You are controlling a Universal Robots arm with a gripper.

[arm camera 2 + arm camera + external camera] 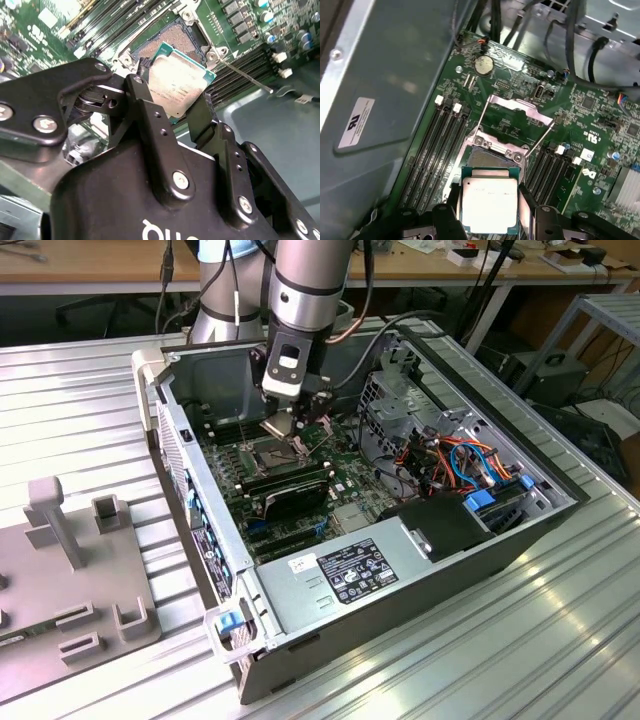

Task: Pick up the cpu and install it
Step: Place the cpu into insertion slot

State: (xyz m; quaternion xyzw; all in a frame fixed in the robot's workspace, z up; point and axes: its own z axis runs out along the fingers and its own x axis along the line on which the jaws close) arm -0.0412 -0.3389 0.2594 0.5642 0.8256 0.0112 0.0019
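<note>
The cpu (489, 204) is a square chip with a silver lid and a green rim. My gripper (489, 199) is shut on it, one black finger on each of two opposite edges. The chip hangs tilted just above the open socket (490, 159) on the green motherboard (590, 135). In the second wrist view the cpu (179, 79) sits between the fingers (142, 102) with the socket (172, 39) right behind it. In the exterior view my gripper (291, 426) reaches down into the open computer case, over the socket (266, 452).
The socket's metal load plate (517, 111) stands swung open with thin levers beside it. Memory slots (437, 150) flank the socket. The case walls (200, 510), the power supply (350, 575) and bundled cables (450, 460) hem the board in. A grey fixture (70, 580) lies on the exterior view's left.
</note>
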